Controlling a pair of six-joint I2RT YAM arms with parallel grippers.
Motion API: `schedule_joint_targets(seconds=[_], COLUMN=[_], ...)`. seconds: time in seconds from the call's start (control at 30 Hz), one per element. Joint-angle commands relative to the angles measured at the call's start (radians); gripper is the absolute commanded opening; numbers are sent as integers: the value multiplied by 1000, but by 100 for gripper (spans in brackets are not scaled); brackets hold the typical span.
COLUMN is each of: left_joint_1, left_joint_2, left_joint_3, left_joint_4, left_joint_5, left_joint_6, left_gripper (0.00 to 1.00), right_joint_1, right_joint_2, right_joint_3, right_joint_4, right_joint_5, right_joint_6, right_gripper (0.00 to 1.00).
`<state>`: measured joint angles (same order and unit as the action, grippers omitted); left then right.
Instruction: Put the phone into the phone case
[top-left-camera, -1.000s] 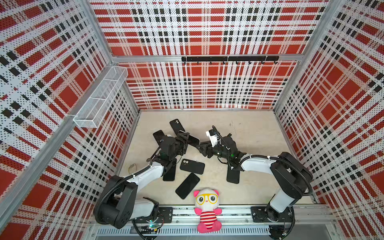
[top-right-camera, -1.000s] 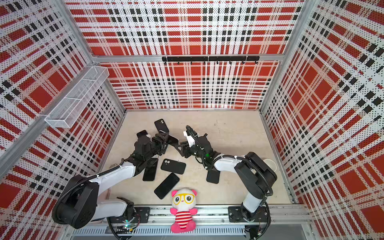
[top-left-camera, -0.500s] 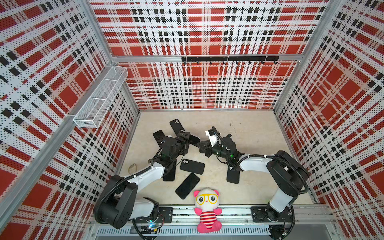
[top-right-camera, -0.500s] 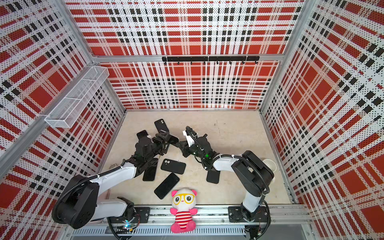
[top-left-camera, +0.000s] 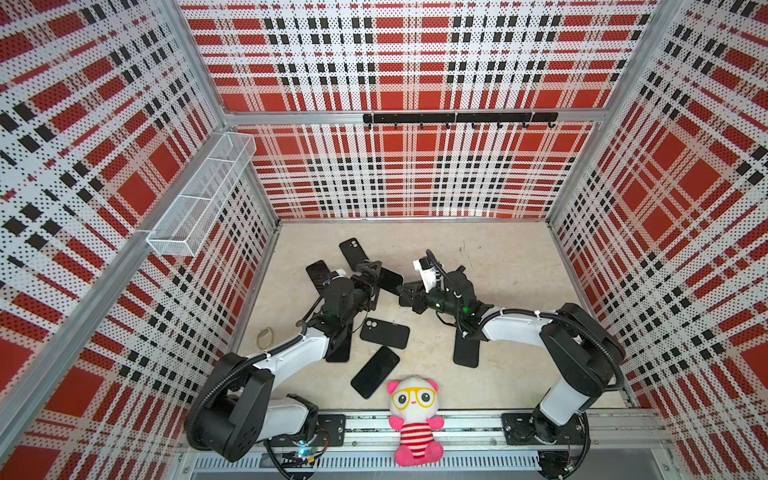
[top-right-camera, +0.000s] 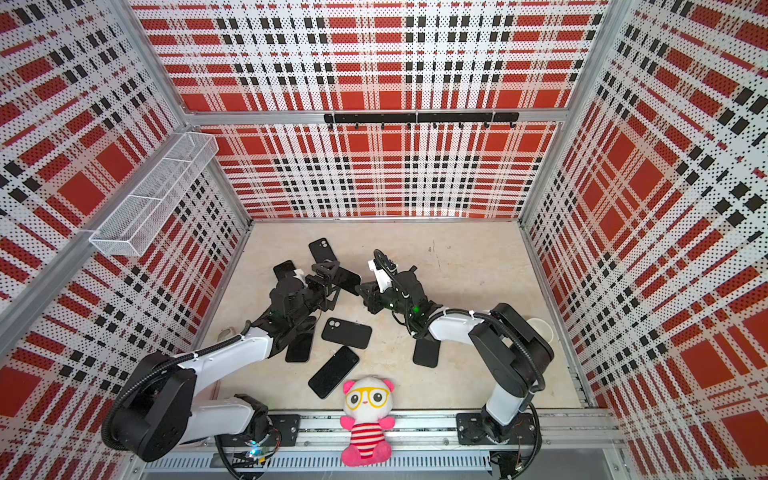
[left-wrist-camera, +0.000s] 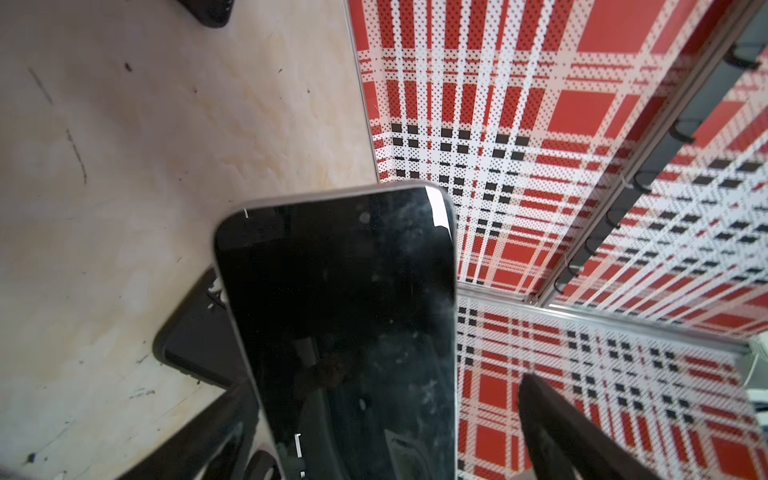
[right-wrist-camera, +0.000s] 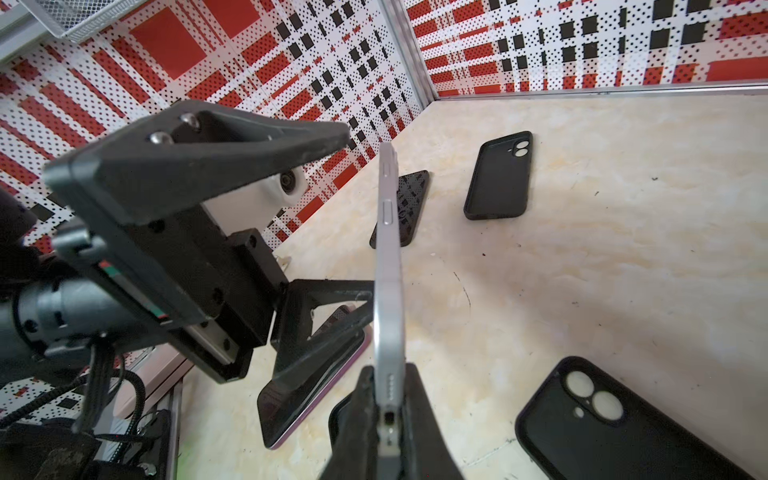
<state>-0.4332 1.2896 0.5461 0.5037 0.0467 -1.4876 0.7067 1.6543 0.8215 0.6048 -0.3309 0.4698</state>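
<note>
Two changes logged: right gripper (right-wrist-camera: 388, 392) now clamped on the bottom end of the silver-framed black-glass phone (right-wrist-camera: 387, 266), held edge-up above the middle of the beige stone-look worktop (top-left-camera: 498, 257); left gripper (right-wrist-camera: 355, 226) newly spread wide either side of it, handover judged done; empty black rubber phone case (right-wrist-camera: 496, 183) lies toward the back edge, right side clear.

On my feed the walls (top-left-camera: 415, 62) are red/white/black plaid w/ fine dot perforation. The surface (top-left-camera: 511, 266) is pale beige, marbled, w/ dark scuffs. I read the phone (right-wrist-camera: 388, 257) as silver on its edge; its screen is glossy black in the left wrist view. The second phone (right-wrist-camera: 286, 411): black glass, purple rim. The phone case (right-wrist-camera: 496, 183) is matte black. The plush toy (top-left-camera: 415, 436): white head, pink ears, yellow glasses, red/white striped top. White wire basket (top-left-camera: 199, 203), black hook rail (top-left-camera: 457, 118). Both left arm (top-left-camera: 291, 353) & right arm (top-left-camera: 515, 328): white links, black joints.
</note>
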Motion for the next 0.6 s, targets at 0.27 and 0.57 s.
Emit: schedule_joint_targets(seconds=[0.27,0.57], left_joint_1=[15,-2], left_joint_2=[155,483], left_joint_3=[472,804], left_joint_4=[-525,-795], left_joint_5=[-123,76], left_joint_6=[801,1135], left_gripper=[99,93], right_joint_1=[-213,-469], right_joint_2=[-266,-253], right_joint_3=[127,247], right_joint_4=[-664,-1066], right_joint_5=[-80,-374], right_joint_6=[-24,-57], right_gripper=[0,2])
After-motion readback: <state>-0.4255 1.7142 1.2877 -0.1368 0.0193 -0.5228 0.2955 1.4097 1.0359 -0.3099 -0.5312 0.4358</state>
